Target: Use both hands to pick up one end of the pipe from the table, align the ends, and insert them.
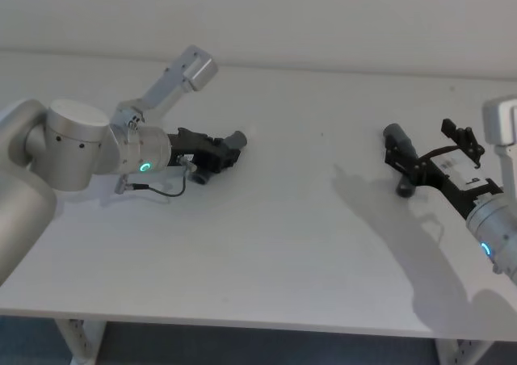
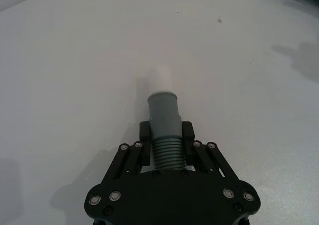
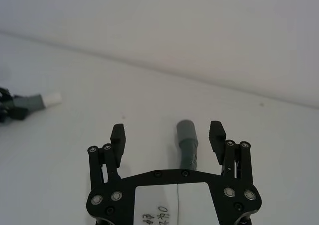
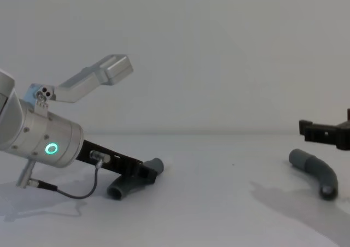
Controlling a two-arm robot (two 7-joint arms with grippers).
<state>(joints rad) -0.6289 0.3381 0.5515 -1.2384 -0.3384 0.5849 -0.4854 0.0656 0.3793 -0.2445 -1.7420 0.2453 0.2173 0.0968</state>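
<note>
**Off-centre grab on the right, twisting grip on the left**

On the white table point(image 1: 283, 252), the larger risk is sitting with the right gripper point(image 3: 167, 135). It is hanging above the collared pipe piece point(image 3: 187, 143), which is lying off the middle of the opening. One side is therefore likely to be reaching the bent tube first and pushing or rolling it away before the grip is settling.

The smaller risk is sitting with the left gripper point(image 2: 166, 133). It is squeezing ribs that are probably giving a little, so the pale-tipped pipe piece point(image 2: 163, 120) may be twisting. That would be leaving its whitish tip point(image 2: 160, 80) pointing off-line from the grey collar point(image 3: 186, 129) as the two are meeting.

The left jaws are clamping the ribbed section point(image 2: 167, 155), both sides touching it, low at the table's left; whether the piece is resting or lifting clear I cannot tell. The right jaws are standing wide apart, holding and touching nothing, over the piece lying at the table's right. The two pieces are lying well apart.
</note>
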